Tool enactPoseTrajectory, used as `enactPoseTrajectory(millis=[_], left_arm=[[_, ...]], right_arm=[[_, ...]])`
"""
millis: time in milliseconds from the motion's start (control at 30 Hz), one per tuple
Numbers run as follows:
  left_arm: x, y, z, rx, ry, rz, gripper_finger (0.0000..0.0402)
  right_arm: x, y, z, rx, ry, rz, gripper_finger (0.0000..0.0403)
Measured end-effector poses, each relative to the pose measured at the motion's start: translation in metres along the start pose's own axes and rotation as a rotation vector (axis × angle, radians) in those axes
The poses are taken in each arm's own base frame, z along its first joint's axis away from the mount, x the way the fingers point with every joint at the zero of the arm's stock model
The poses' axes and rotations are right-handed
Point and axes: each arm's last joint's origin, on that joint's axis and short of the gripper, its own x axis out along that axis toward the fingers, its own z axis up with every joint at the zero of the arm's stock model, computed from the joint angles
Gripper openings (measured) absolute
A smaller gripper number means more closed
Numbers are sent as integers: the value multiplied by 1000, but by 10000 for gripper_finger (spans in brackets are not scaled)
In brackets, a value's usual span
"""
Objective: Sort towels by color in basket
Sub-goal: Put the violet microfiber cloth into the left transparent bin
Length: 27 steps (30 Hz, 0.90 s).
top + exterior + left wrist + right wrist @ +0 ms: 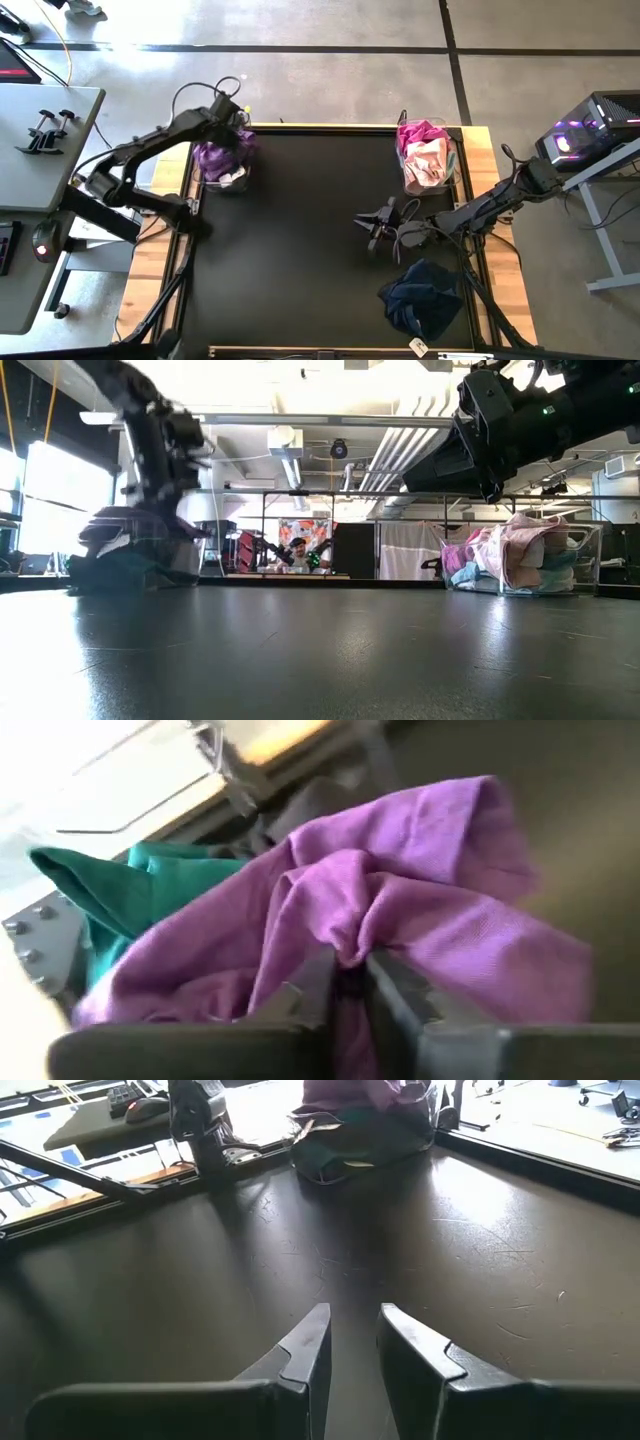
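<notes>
now the left claw [345, 975] pinches the purple towel [400, 900] over the left basket [222, 180]; next, let go. right claw [350, 1342] hovers narrow, empty, over the counter [480, 1280].

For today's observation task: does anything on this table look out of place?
Yes: a navy towel lies crumpled on the table near its edge, outside both baskets, while the left claw pinches a purple towel at the far basket.
</notes>
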Motion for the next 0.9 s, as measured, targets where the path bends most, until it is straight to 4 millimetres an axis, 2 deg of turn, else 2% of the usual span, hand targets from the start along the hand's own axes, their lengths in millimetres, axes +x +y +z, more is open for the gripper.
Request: enactPoseTrajectory(millis=[100, 167, 300, 400, 500, 767, 900], left_arm=[[30, 6, -7, -53, 14, 3, 9], [43, 11, -8, -73, 36, 7, 4], [51, 16, -6, -82, 59, 26, 9], [43, 17, 0, -65, 41, 23, 6], [26, 18, 7, -59, 19, -1, 11], [-20, 23, 14, -71, 54, -11, 88], [-32, 19, 18, -88, -16, -35, 106]], right_arm=[[0, 0, 0, 0, 0, 0, 78], [0, 0, 0, 0, 0, 0, 78], [0, 0, 0, 0, 1, 0, 78], [0, 0, 0, 12, 3, -1, 78], [0, 0, 0, 13, 3, -1, 78], [0, 0, 0, 13, 3, -1, 78], [0, 0, 0, 12, 3, -1, 78]])
